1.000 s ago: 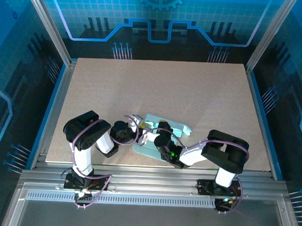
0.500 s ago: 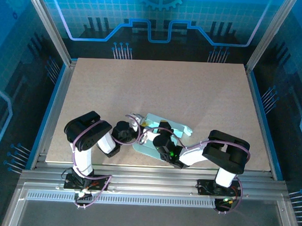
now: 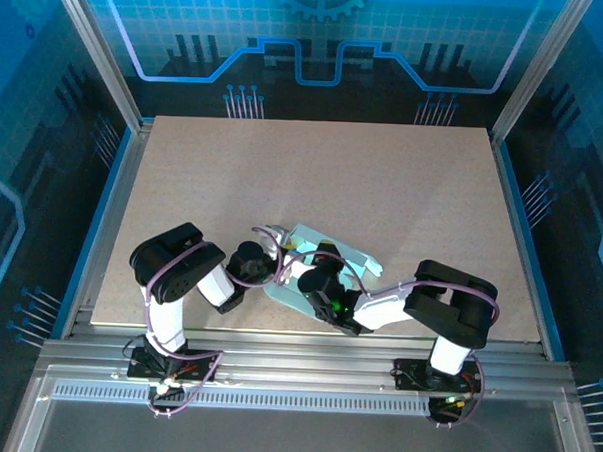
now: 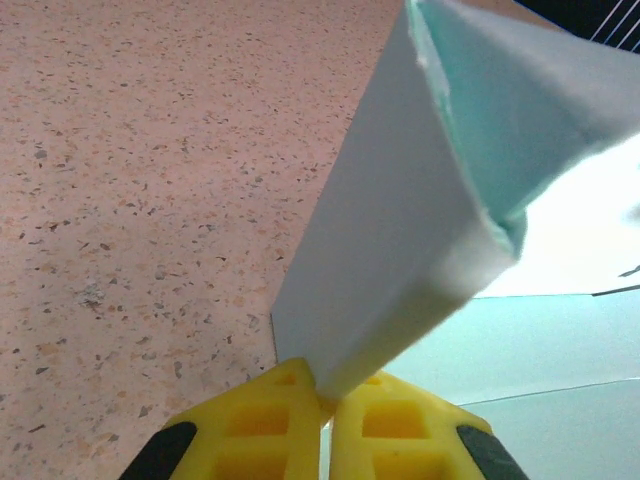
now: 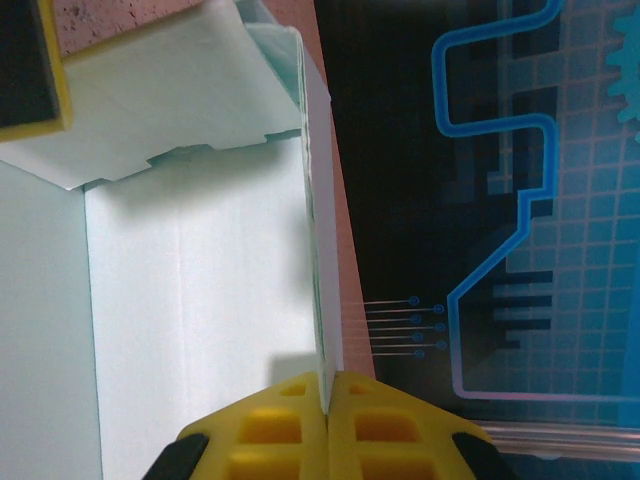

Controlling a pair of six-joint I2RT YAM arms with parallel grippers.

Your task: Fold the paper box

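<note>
Together, both bent arms reach inward — left gripper (image 4: 325,395) and right gripper (image 5: 328,396) each clamped on the paper box (image 3: 348,256).

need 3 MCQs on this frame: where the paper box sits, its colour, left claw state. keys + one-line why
1. Where on the table does the paper box sit?
A. by the near edge, around mid-width
B. far left corner
C. far right corner

2. What colour is the paper box?
A. orange
B. pale mint
C. black

3. What is the left claw doing?
A. open above bare table
B. shut on nothing
C. shut on a panel of the paper box

Key:
1 A: the top view shows it close to the near edge, mid-width.
2 B: the card reads pale mint in the top and wrist views.
3 C: the left wrist view shows the card edge clamped in it.
</note>
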